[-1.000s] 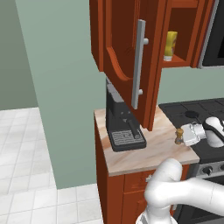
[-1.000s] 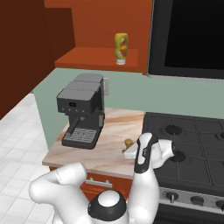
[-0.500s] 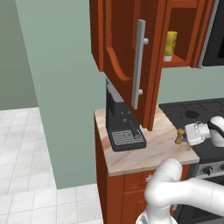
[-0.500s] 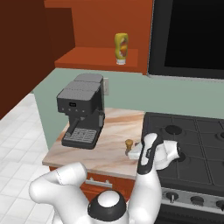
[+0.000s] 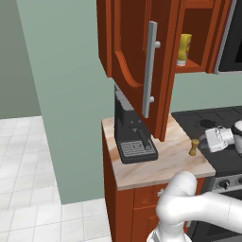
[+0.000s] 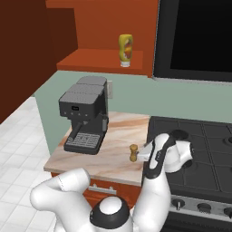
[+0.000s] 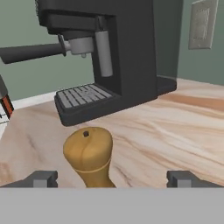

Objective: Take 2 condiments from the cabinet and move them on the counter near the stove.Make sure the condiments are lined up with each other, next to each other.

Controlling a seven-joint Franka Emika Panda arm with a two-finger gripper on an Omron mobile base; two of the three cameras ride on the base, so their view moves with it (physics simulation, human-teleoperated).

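A home kitchen, rendered. Reddish wood wall cabinet [image 5: 142, 52] w/ long silver bar handle, door open, yellow bottle [image 6: 125, 50] on shelf inside. Beige stone counter [image 5: 165, 163] over reddish wood base cabinet. Black coffee machine [image 6: 84, 113] on top, black stove [image 6: 199, 154] w/ burners & front knobs alongside. White tile floor, green walls.

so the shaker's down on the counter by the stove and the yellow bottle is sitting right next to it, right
Not quite. The shaker is on the counter by the stove, but the yellow bottle is up on the cabinet shelf, as the right base view shows.
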